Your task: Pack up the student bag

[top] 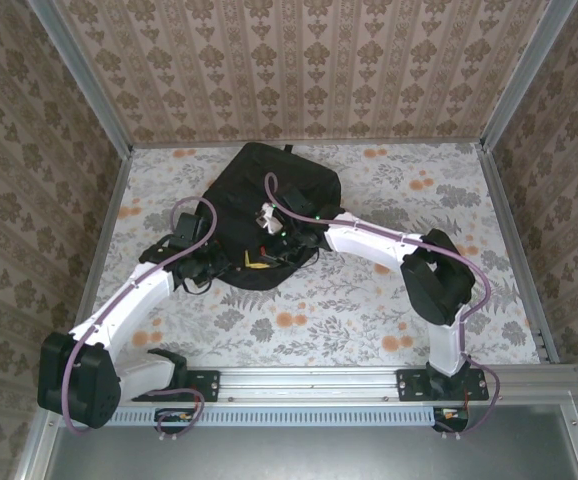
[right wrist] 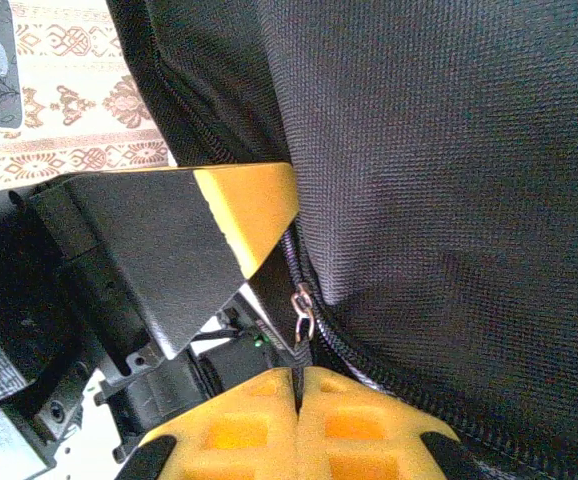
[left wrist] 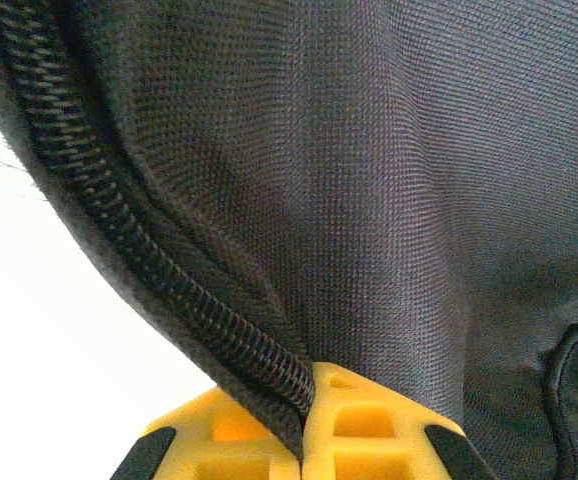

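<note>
Left wrist: zip edge (left wrist: 169, 290) of student bag (left wrist: 389, 150) was clamped by left gripper (left wrist: 304, 388) at 6 o'clock; zipper pull (right wrist: 304, 312) was pinched by right gripper (right wrist: 297, 380). Fabric was best held taut.

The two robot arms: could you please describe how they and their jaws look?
Both the left arm and right arm have smooth white link shells, bulky black joint housings and a looping purple cable each. Their jaws are yellow moulded plastic with square recesses.
</note>
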Controlling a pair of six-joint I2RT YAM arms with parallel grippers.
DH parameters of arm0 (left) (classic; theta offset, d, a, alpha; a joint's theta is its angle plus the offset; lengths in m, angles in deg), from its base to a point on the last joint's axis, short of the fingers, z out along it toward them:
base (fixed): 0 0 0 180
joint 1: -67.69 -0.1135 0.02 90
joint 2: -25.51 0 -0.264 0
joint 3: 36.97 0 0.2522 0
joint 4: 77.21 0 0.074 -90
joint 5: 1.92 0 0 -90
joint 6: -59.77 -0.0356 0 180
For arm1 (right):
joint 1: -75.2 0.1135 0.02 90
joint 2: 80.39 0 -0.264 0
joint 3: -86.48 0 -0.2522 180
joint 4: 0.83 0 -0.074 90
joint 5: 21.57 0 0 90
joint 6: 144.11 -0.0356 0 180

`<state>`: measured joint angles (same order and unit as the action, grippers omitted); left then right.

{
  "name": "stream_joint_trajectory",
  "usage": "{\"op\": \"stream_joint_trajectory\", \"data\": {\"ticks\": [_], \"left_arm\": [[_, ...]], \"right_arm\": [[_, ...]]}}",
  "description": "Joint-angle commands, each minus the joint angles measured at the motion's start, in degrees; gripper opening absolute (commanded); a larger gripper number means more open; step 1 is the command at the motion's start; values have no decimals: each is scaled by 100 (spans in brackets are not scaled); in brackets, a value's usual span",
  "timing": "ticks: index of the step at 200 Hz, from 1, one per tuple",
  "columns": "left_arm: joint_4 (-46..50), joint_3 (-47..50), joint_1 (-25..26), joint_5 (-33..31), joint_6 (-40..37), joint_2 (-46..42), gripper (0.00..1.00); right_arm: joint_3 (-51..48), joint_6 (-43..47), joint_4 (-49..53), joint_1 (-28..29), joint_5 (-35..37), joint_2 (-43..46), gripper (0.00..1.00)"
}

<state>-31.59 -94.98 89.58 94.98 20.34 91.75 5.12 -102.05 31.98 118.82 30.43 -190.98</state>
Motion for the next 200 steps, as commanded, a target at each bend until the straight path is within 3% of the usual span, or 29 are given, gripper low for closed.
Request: {"op": "stream_joint_trajectory", "data": {"ticks": [1, 131, 154, 200], "left_arm": [[5, -66, -147, -100, 12, -126, 0], [336, -109, -376, -348, -271, -225, 0], [516, -255, -378, -479, -427, -225, 0], [929, -1030, -326, -164, -628, 15, 0]], "right_arm": [[-119, 395, 321, -43, 242, 406, 0], [-625, 557, 249, -339, 383, 856, 0], [-714, 577, 210, -388, 364, 897, 0], [-259, 572, 211, -202, 13, 474, 0]]}}
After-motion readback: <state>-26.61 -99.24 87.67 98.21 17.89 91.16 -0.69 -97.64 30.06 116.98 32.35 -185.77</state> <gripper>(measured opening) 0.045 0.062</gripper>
